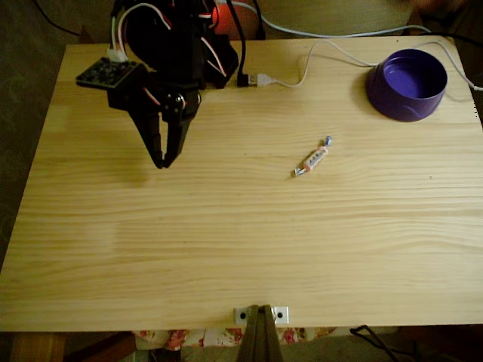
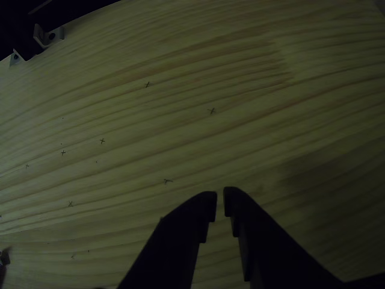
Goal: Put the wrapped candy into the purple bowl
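The arm (image 1: pixel 177 45) above the gripper (image 1: pixel 162 162) runs off the fixed view's top edge. Print on the wrapped candy (image 1: pixel 313 161), right of the gripper, is too small to read. In the other view, the gripper (image 2: pixel 219 203) is cut off below, and the desk (image 2: pixel 240 90) is dim.

No legible text, brand, label or number appears in either view. The only signs are small pen-drawn cross marks (image 2: pixel 212 111) scattered on the wooden counter (image 2: pixel 252 90) in the other view. Any print on the wrapped candy (image 1: pixel 314 159) is too small to read.
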Robot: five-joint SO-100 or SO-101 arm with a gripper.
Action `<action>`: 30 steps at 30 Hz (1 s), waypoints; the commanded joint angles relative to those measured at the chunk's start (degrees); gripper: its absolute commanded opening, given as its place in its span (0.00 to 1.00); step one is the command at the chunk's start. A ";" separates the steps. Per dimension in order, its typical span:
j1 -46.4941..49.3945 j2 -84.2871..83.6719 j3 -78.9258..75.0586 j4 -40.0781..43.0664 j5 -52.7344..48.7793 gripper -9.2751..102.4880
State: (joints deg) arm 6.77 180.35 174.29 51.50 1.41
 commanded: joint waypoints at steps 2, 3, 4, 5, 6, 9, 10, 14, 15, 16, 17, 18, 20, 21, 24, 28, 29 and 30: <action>0.18 0.53 -1.05 -1.23 0.09 0.09; 0.18 0.53 -1.05 -1.23 0.09 0.09; 0.18 0.53 -1.05 -1.23 0.09 0.09; 0.18 0.53 -1.05 -1.23 0.09 0.09; 0.18 0.53 -1.05 -1.23 0.09 0.09; 0.18 0.53 -1.05 -1.23 0.09 0.09; 0.18 0.53 -1.05 -1.23 0.09 0.09; 0.18 0.53 -1.05 -1.23 0.09 0.09; 0.18 0.53 -1.05 -1.23 0.09 0.09; 0.18 0.53 -1.05 -1.23 0.09 0.09; 0.09 0.53 -1.05 -1.23 -0.18 0.09; -0.53 0.53 -1.05 -1.23 -0.79 0.10; -1.41 0.53 -1.05 -1.23 -1.76 0.09; -1.49 0.53 -1.05 -1.23 -1.76 0.09; -2.37 0.53 -1.05 -1.23 -2.99 0.11; -2.46 0.53 -1.05 -1.14 -2.72 0.09; -2.29 0.53 -1.05 -1.14 -2.55 0.09; -2.20 0.53 -1.05 -1.14 -2.55 0.09</action>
State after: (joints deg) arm 4.31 180.35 174.29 51.50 -1.14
